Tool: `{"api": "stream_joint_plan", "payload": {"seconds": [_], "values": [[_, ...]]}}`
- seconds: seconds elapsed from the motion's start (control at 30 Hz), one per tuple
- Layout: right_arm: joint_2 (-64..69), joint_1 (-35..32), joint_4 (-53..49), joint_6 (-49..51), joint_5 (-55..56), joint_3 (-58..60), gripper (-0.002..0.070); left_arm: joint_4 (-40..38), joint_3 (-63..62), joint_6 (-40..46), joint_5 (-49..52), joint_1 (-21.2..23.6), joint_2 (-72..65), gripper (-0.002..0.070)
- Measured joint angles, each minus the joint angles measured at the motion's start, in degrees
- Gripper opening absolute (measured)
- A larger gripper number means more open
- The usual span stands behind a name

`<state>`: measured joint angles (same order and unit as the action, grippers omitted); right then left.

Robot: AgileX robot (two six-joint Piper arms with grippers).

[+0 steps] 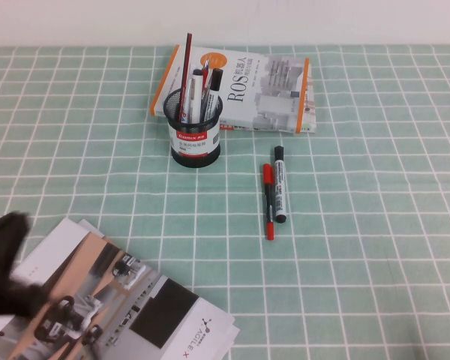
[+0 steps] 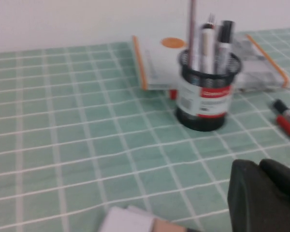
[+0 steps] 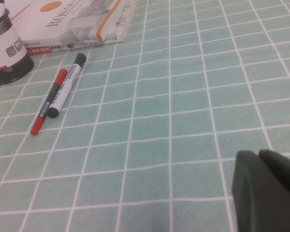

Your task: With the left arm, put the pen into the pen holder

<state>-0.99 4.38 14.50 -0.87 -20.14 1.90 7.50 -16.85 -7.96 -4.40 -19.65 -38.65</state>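
I see the pen (image 1: 187, 71) standing upright in the pen holder (image 1: 196, 139), its dark red shaft rising above the other markers packed in the same black mesh cup. The holder sits on the green checked counter (image 1: 375, 225), well ahead of my left tool (image 2: 263, 195), which hangs low over the near left corner of the counter with its fingers pressed together and nothing between them. Directly under that tool lies a stack of printed leaflets (image 1: 127, 300). Behind the holder, farther from the left tool, a ROS book (image 1: 255, 86) with orange edges lies flat, and the holder touches or overlaps its front edge. To the right of the holder, 2 markers lie side by side and touching: a red-capped marker (image 1: 269, 201) and a black-capped white marker (image 1: 280, 184). My right tool (image 3: 268, 191) hovers over bare counter, well to the right of those 2 markers; I cannot tell whether its fingers are spread or together.
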Motion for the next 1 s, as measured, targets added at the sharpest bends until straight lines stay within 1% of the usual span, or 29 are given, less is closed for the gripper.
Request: {"api": "stream_joint_plan", "payload": {"seconds": [0.23, 0.4, 0.7, 1.0], "values": [[0.0, 0.0, 0.0, 0.0, 0.0, 0.0, -0.002, -2.49, 9.46, 2.49, 0.0, 8.06, 16.61, 0.0], [0.0, 0.0, 0.0, 0.0, 0.0, 0.0, -0.002, -4.87, 14.87, 3.74, 0.86, 11.44, 27.93, 0.0], [0.0, 0.0, 0.0, 0.0, 0.0, 0.0, -0.002, -7.82, 18.36, 4.18, 7.2, 11.83, 38.04, 0.0], [0.0, 0.0, 0.0, 0.0, 0.0, 0.0, -0.002, -9.31, 18.36, 6.2, 18.67, 11.83, 39.19, 0.0]]}}
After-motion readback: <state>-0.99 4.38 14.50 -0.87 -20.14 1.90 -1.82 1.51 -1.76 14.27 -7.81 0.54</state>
